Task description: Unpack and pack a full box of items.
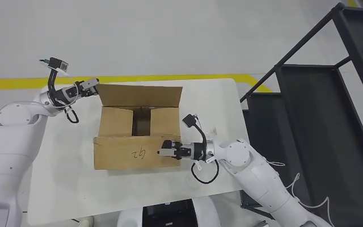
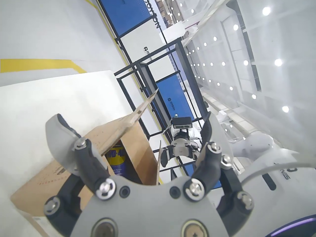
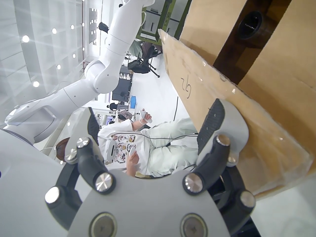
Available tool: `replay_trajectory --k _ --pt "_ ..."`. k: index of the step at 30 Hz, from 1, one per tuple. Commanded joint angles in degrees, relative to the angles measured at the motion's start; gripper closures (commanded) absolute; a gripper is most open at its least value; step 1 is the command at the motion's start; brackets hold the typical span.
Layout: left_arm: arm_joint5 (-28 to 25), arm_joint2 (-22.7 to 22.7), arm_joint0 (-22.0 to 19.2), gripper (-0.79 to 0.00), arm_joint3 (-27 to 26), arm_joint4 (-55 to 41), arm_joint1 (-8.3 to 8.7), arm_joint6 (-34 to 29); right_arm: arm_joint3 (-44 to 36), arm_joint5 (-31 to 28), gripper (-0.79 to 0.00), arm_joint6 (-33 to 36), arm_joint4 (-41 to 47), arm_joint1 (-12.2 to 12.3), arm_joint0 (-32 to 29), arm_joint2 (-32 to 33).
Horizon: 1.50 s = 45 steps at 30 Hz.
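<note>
Right claw (image 3: 153, 117) wide, at box flap (image 1: 122, 154) bearing handwritten mark, left claw (image 2: 133, 124) wide

Top view, lower middle of frame: handwritten mark (image 1: 138, 153) in dark pen on near flap (image 1: 113, 156) of box (image 1: 142, 96). Two characters, upside down here. Right wrist view shows same mark more clearly: second character a 2, first either G or 6, cannot tell which. Over to left wrist view: can (image 2: 116, 157) inside box, blue-and-yellow printed label, partly cut off by cardboard edge. Behind box, blue panel (image 2: 138, 8) carries white logo lettering. White panel (image 2: 148, 48) beside it, dark logo lettering. Second blue panel (image 2: 172, 97), same white logo.
</note>
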Motion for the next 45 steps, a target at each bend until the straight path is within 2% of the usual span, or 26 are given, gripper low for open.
replay_trajectory --k 1,12,19,26,34,45 --pt "0.28 -1.76 2.43 -0.785 -3.03 -0.32 0.93 -0.28 0.02 0.04 -0.785 -0.11 -0.18 0.00 0.12 -0.13" --pt "3.54 -9.70 14.79 -0.785 -19.83 -0.64 5.59 -3.54 -0.14 0.11 -0.785 -1.38 -1.28 0.20 -0.18 0.22" --pt "5.74 -11.09 19.32 -0.785 -24.06 1.49 7.46 -5.74 0.06 0.15 -0.785 -3.57 -3.81 0.25 -0.21 0.27" --pt "7.54 -9.61 20.43 -0.785 -25.29 2.13 8.38 -7.54 -0.63 -0.59 -0.785 -5.05 -4.19 0.43 -0.65 1.21" --pt "8.43 -6.72 19.13 -0.785 -25.37 4.32 8.84 -8.43 -1.57 -1.78 -0.785 -8.53 -5.78 0.29 -0.22 1.41" --pt "8.06 -4.14 17.38 -0.785 -22.99 4.81 9.17 -8.05 4.08 -0.87 -0.785 -11.65 -6.82 -0.57 2.51 -0.93"
